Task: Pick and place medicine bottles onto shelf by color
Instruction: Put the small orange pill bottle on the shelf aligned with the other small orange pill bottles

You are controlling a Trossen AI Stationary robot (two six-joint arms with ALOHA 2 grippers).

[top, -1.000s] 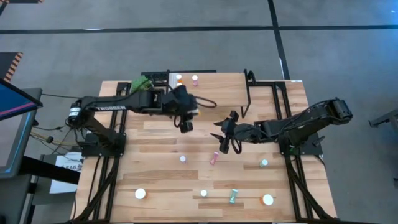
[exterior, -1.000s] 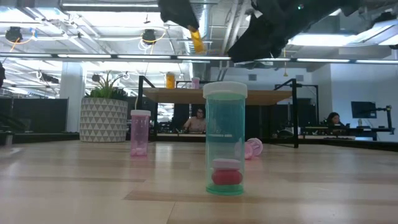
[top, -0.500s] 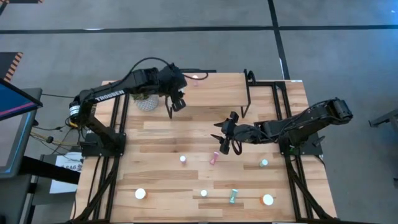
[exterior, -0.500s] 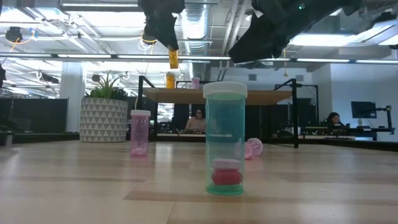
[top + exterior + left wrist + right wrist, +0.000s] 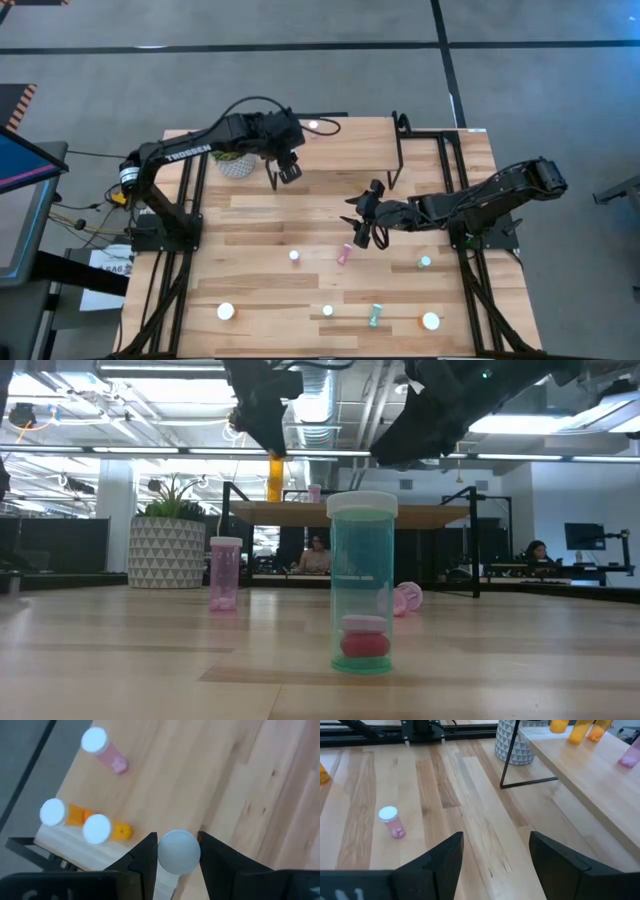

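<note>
My left gripper [image 5: 288, 172] hangs over the left end of the shelf [image 5: 355, 150], shut on an orange medicine bottle [image 5: 274, 465] with a white cap. On the shelf stand two orange bottles [image 5: 65, 814] [image 5: 107, 830] and a pink one [image 5: 105, 751]. My right gripper [image 5: 362, 230] waits open above mid-table, just beyond a pink bottle [image 5: 344, 254] lying on its side. Other bottles are scattered over the near half of the table, among them a standing teal one [image 5: 362, 582] and a pink one [image 5: 225, 572]. My left gripper pinches the orange bottle at its white-capped top [image 5: 179, 851] between its two fingers [image 5: 145, 855]. The fingers come from above, slanting down. The bottle hangs upright below them, clear of the table, over the shelf's left end next to the two orange bottles standing there.
A potted plant [image 5: 235, 162] in a white patterned pot stands on the table at the shelf's left end, close under my left arm. The shelf's black legs [image 5: 398, 160] rise from the far part of the table. Capped bottles [image 5: 227, 312] [image 5: 430, 321] [image 5: 424, 263] stand near the front edge.
My left gripper has carried the orange bottle from mid-table toward the far edge and left, to the shelf's left end, then sunk a little. The bottle, tilted before, now hangs upright. My right arm has kept still.
</note>
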